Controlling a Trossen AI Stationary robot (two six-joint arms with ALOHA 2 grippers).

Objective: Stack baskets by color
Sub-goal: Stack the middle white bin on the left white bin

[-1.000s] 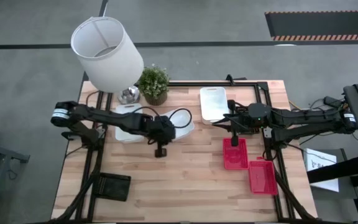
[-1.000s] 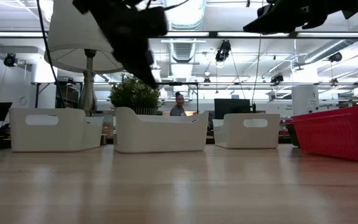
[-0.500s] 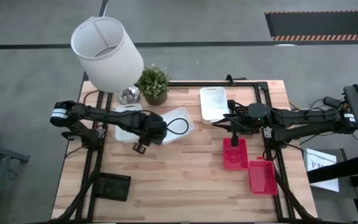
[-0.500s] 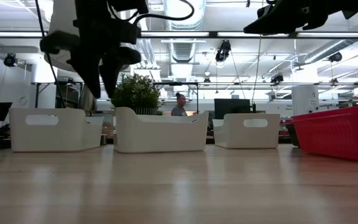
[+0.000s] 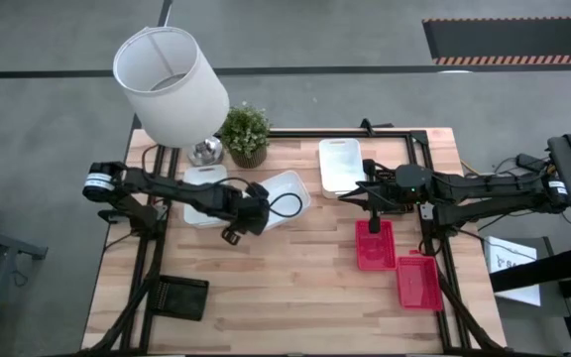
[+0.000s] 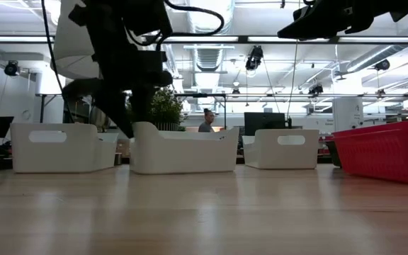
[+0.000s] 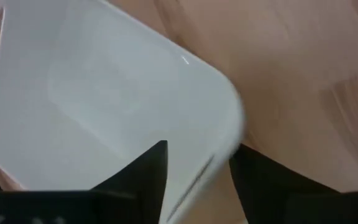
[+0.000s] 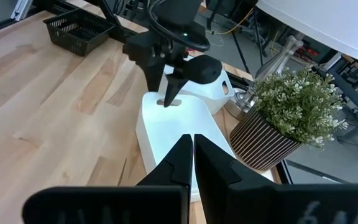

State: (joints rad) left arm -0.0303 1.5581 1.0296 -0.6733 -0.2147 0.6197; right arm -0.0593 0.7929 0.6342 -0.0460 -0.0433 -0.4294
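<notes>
Left gripper [image 5: 230, 235], fingers spread astride a white basket [image 5: 284, 197] rim, grips nothing; no writing readable anywhere.

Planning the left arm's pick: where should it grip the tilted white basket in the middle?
Probably the white basket's near corner rim, from above: it sits open side up, its thin wall fits between the fingers, and the left tool already straddles that edge.

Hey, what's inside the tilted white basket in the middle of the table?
The tilted white basket looks empty: the left wrist view shows only its smooth white floor. The left gripper and its cable cover the near end, so that part stays unseen.
</notes>
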